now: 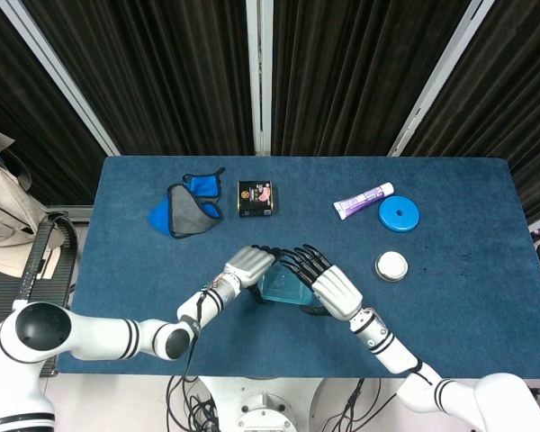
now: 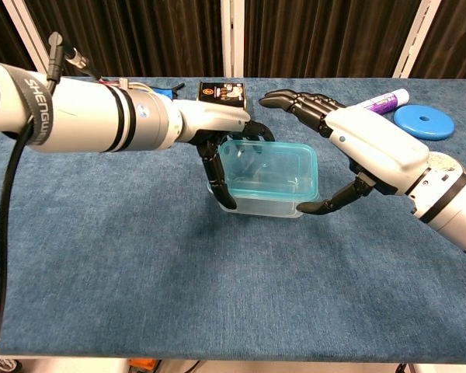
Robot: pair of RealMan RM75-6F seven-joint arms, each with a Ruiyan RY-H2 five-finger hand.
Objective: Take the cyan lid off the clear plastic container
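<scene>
The clear plastic container point(image 2: 258, 203) with its cyan lid point(image 2: 273, 168) on top stands mid-table, also seen in the head view as the container point(image 1: 279, 284). My left hand point(image 2: 220, 134) grips its left end, thumb down the front wall and fingers curled over the far rim; from above the left hand point(image 1: 248, 264) covers that end. My right hand point(image 2: 371, 145) spans the right end with fingers spread above the far edge and the thumb by the near right corner. Whether it touches the lid is unclear. In the head view the right hand point(image 1: 328, 288) hides much of the lid.
At the back lie a blue and grey face mask point(image 1: 187, 207), a small black box point(image 1: 256, 198), a purple-and-white tube point(image 1: 364, 201) and a blue disc point(image 1: 399, 214). A white round jar point(image 1: 391, 265) sits just right of my right hand.
</scene>
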